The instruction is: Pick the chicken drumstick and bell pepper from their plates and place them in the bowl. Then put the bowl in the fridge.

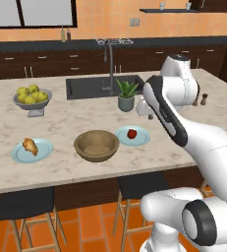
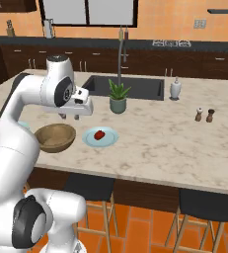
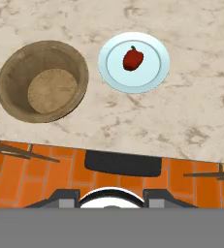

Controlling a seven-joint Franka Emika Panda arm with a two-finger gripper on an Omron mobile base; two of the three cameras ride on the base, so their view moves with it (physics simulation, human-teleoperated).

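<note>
Evidently nothing done yet: chicken drumstick (image 1: 30, 146) lying on its pale-blue plate (image 1: 42, 152) left of the wooden bowl (image 1: 96, 145), bell pepper (image 1: 131, 133) on the other plate (image 1: 142, 138) just right of it, bowl empty. Gripper (image 2: 70, 116) hovering above the desk (image 1: 75, 120), holding nothing; clearly open. Both pickups and the fridge step remaining.

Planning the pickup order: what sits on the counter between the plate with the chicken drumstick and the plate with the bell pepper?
The wooden bowl, empty, sits between the drumstick's plate and the pepper's plate, as the left base view shows.
</note>
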